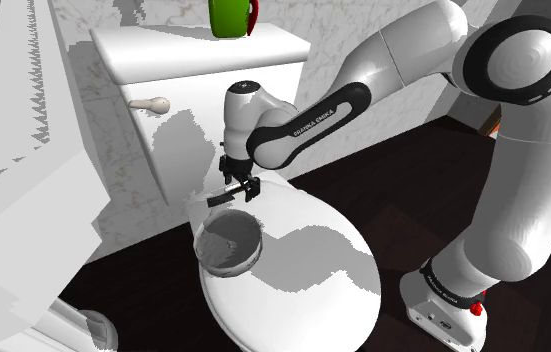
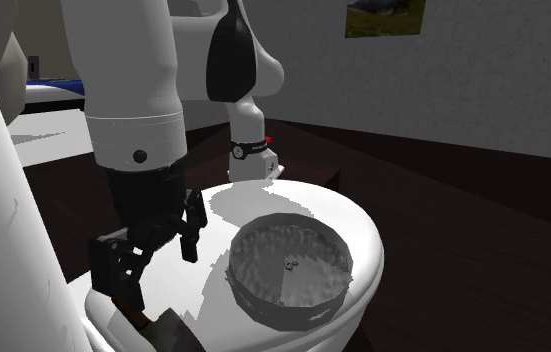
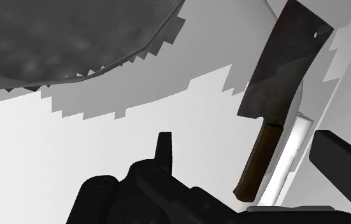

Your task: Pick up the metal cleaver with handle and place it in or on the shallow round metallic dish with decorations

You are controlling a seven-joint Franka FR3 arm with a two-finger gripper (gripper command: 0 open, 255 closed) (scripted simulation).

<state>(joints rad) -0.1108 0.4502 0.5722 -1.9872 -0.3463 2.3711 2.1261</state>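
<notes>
Reaching hand (image 1: 240, 190): it was wide open and held nothing, and it hung low over the back edge of the toilet lid (image 1: 303, 290).
Cleaver (image 3: 276, 95): it lay flat on the lid by that back edge. Its brown handle was between the two fingers, which did not seem to touch it.
Dish (image 2: 293, 300): it sat on the lid near the cleaver, not touching it.
Done: nothing was picked up yet.
Left: the grab, the lift and the trip to the dish.

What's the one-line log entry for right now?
gripper: open, over cleaver handle | cleaver: flat on toilet lid, unheld | dish: on lid, apart from cleaver
</notes>
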